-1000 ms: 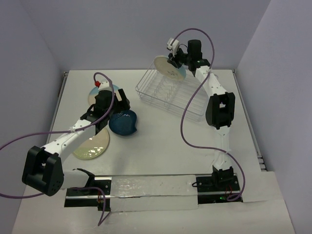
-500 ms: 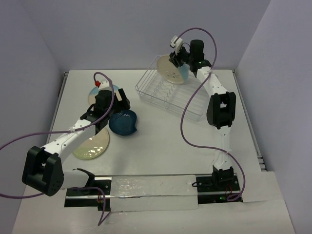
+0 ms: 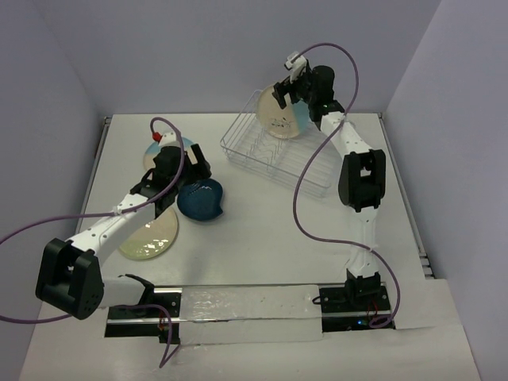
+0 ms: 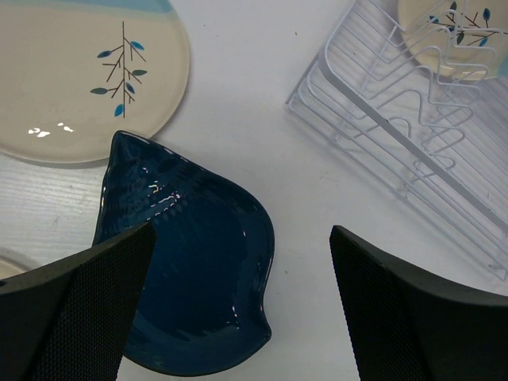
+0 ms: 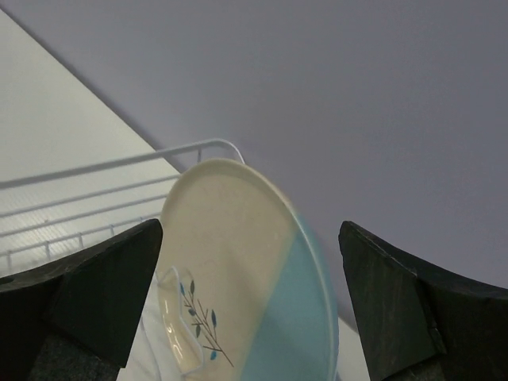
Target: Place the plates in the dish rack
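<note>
Upper centre of the desk (image 3: pixel 262 230), the dish rack (image 3: pixel 274 155) holds a sprig plate (image 3: pixel 282 117) standing tilted. The right pincer (image 3: pixel 286 91), wide and empty, flanks it and could topple it when pulling away. The left pincer (image 4: pixel 226 302), wide and empty, hovers over the dark blue plate (image 4: pixel 190 246).

This is a robotics lab bench — a bare white table (image 3: pixel 262 238) boxed in by plain pale-violet walls (image 3: pixel 198 48), with a left arm (image 3: pixel 111 222) and a right arm (image 3: pixel 361 178) bolted to a mounting plate (image 3: pixel 246 305) at its near edge, purple cables (image 3: pixel 296 202) looping loose above the tabletop.
</note>
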Tool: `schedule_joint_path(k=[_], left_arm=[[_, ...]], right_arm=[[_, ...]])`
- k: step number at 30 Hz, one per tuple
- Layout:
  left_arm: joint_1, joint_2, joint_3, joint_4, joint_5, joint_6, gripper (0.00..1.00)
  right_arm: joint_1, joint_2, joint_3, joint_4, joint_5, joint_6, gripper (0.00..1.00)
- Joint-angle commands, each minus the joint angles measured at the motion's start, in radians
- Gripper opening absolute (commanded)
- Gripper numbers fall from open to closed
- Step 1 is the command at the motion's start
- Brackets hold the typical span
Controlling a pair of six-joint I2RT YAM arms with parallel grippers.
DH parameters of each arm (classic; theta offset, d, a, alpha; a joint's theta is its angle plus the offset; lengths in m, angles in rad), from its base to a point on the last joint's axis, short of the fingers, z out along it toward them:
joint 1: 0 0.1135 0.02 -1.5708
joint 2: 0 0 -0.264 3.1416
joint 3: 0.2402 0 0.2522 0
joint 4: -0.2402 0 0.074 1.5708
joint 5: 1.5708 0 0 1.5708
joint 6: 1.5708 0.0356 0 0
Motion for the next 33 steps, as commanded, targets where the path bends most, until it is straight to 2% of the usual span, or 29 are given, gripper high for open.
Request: schedule_joint_path(k=[1,6,10,14,17,19,20,24,28,33], left_arm=[[0.008,-0.059,0.028,-0.02,-0.038,-0.051,0.99],[0.023,-0.102,0.021,-0.103,-0.105,-0.118,0.99],[0.07,-0.136,0.01,-0.202,-0.133,-0.218,0.99],[0.156,-0.183,-0.038,-0.271,-0.098,-0.33,0.99],[0.228,-0.217,-0.084,-0.324,-0.073,-0.387,0.99],[0.287,-0.247,-0.119,-0.362,-0.056,-0.418,0.99],[0.296,-0.256,-0.129,-0.377,-0.055,-0.428,0.99],[0.333,-0.343,-0.204,-0.465,-0.072,-0.479,0.99],[0.367,-0.437,-0.279,-0.466,-0.031,-0.467,0.99],[0.37,-0.511,-0.331,-0.424,-0.009,-0.465,0.99]], right_arm=[[0.001,-0.15,-0.006,0.141,-0.024,0.083,1.0],[0.013,-0.211,-0.026,0.2,0.14,0.16,1.0],[0.022,-0.306,-0.112,0.218,0.134,0.295,1.0],[0.066,-0.446,-0.267,0.22,0.12,0.385,1.0],[0.128,-0.535,-0.367,0.194,0.149,0.415,1.0],[0.188,-0.581,-0.407,0.128,0.227,0.404,1.0],[0.206,-0.595,-0.419,0.108,0.29,0.409,1.0],[0.277,-0.668,-0.515,0.03,0.338,0.472,1.0],[0.332,-0.738,-0.637,0.007,0.316,0.553,1.0],[0.455,-0.826,-0.82,-0.009,0.425,0.577,1.0]])
